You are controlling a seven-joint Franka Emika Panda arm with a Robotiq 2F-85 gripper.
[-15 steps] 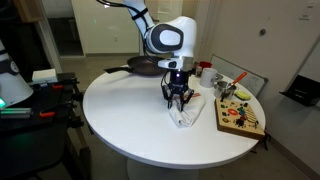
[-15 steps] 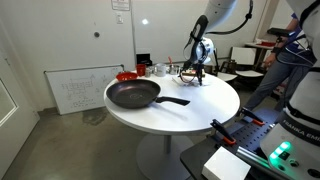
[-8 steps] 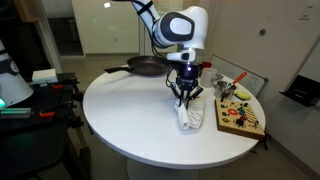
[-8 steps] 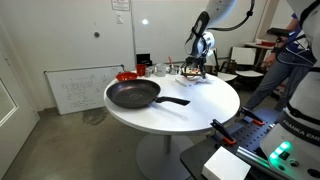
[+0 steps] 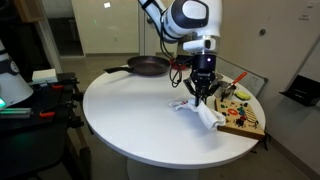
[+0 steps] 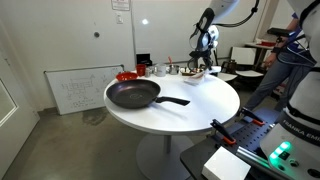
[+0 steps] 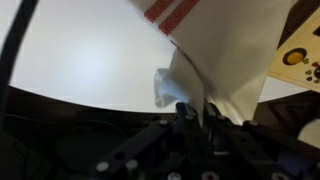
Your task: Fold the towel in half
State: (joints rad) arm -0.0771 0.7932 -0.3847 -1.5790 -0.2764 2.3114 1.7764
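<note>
1. Dark equipment point(image 5: 38, 95): standing at the far left, just beside the table's edge, with a green light glowing on it.

2. Table point(image 5: 120, 125): round and white, carrying every item listed below.

3. Frying pan point(image 5: 148, 66): dark and sitting flat near the table's far rim in an exterior view. Its handle is pointing left, and it is lying well apart from the towel.

4. Gripper point(image 5: 203, 97): hanging from the white arm and pointing down at a slant over the right part of the table. Its fingers are clamping together on a bunched fold of the towel. In the wrist view the cloth is sitting pinched between the two dark fingertips point(image 7: 183, 108).

5. Towel point(image 5: 208, 116): white with thin red stripes, rumpled, and hanging from the gripper.
   - Position: one end is trailing on the tabletop to the left of the gripper. The rest is drooping to the right against the near edge of the board.
   - Wrist view: the striped corner is showing at the top and the cloth is spreading over the white surface.
   - State: it is not lying folded in half.

6. Board point(image 5: 243, 122): tan with small coloured pieces on it, lying at the table's right edge and touching or just beside the towel.
</note>
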